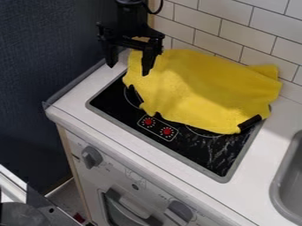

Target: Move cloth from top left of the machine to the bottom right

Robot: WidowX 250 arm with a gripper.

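A yellow cloth [203, 88] lies spread over the back and middle of the black stove top [200, 152], its right end reaching onto the counter by the tiled wall. Dark parts of something beneath it poke out at its left and lower right edges. At the upper left, the gripper [128, 70] hangs down open, one finger left of the cloth and the other over the cloth's left end. Whether that finger touches the cloth, I cannot tell.
Two red knobs [157, 126] sit on the stove's front left part. White counter [259, 176] surrounds the stove, with a grey sink [290, 185] at the right edge. Tiled wall [233, 31] stands behind, a dark wall [47, 48] on the left. A white machine [118, 176] is below.
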